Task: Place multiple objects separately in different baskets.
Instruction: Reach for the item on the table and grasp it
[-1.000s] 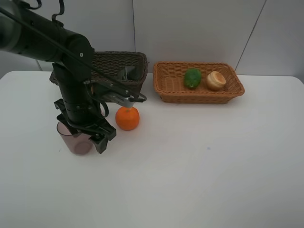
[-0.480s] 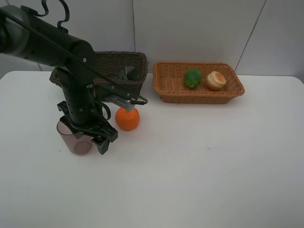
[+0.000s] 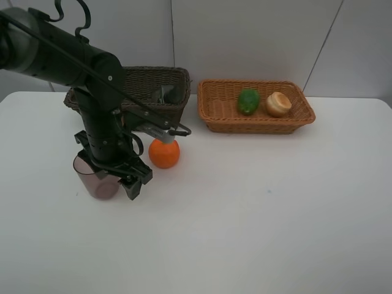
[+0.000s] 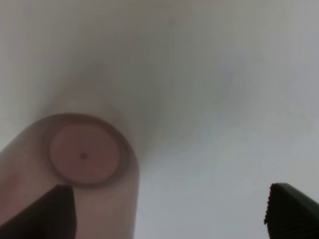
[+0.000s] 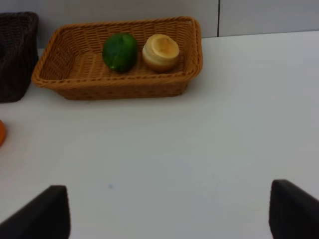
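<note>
The translucent purple cup [image 3: 95, 179] stands upright on the white table. My left gripper [image 3: 111, 174] hangs right over it, open. In the left wrist view the cup [image 4: 83, 155] sits close to one fingertip [image 4: 47, 211] while the other fingertip [image 4: 291, 215] is far off, so the left gripper [image 4: 169, 214] holds nothing. The orange [image 3: 164, 153] rests just right of that arm. The light tan basket [image 3: 214, 116] holds the green item [image 3: 248, 101] and a bread bun. My right gripper [image 5: 167, 214] is open above bare table.
The dark brown basket [image 3: 144, 78] stands at the back, behind the left arm, with a dark item [image 3: 174, 94] inside. The right wrist view also shows the tan basket [image 5: 195, 45], the green item, the bread bun and the dark basket's corner [image 5: 15, 55].
The left arm has shifted only slightly above the cup. The cup, the orange and the baskets have not moved.
</note>
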Available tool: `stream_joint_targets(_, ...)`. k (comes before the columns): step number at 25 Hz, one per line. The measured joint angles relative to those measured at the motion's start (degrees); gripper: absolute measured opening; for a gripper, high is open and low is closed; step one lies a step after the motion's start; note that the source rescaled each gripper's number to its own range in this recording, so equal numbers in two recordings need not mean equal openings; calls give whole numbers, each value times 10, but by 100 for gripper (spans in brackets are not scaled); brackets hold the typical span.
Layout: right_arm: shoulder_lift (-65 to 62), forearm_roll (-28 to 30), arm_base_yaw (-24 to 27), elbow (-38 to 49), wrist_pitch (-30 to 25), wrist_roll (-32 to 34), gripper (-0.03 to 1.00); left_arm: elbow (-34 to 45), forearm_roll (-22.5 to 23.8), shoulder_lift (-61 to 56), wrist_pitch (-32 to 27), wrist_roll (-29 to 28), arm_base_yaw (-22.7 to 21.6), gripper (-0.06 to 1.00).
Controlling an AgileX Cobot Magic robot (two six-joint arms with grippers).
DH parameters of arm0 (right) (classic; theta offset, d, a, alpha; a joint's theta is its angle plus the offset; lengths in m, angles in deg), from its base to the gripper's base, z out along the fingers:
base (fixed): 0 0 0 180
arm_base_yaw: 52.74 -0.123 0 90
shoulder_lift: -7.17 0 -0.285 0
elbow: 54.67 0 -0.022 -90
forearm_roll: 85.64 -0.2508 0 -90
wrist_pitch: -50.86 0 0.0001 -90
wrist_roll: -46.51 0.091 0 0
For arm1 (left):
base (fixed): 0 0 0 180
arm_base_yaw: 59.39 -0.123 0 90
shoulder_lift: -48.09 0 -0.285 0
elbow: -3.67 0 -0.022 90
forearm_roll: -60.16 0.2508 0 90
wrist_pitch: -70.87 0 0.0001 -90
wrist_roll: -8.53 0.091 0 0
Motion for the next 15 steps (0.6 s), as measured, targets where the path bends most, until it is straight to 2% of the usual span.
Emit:
stream_joint_targets(6,0,0,0,0,0,0,82,0,1,0,-1,0,3,99)
stream_joint_targets(9,0,0,0,0,0,0,82,0,3,0,-2,0,3,88)
stream_joint_targets(11,0,0,0,0,0,0,82,0,3,0,-4,0,3,71)
stream_joint_targets(15,0,0,0,0,0,0,82,0,4,0,-19,0,3,12)
